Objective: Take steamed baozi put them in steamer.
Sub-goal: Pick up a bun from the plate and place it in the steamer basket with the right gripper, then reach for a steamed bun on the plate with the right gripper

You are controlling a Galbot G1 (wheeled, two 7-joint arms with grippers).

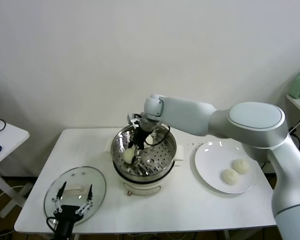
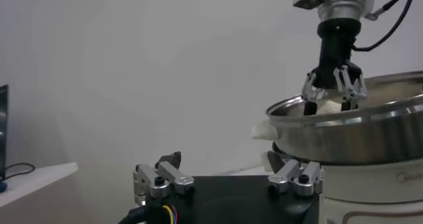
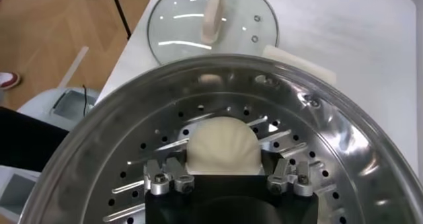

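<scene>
The steel steamer stands on its white base at mid table. My right gripper reaches down into it, open, with its fingers on either side of a creamy baozi that rests on the perforated floor. In the right wrist view that baozi fills the gap of the right gripper. A second baozi lies in the steamer behind the gripper. Two more baozi sit on the white plate. My left gripper is open and empty over the glass lid.
The round glass lid lies flat at the table's front left, and it also shows in the right wrist view. A small side table stands at the far left. From the left wrist, the steamer rim is close by.
</scene>
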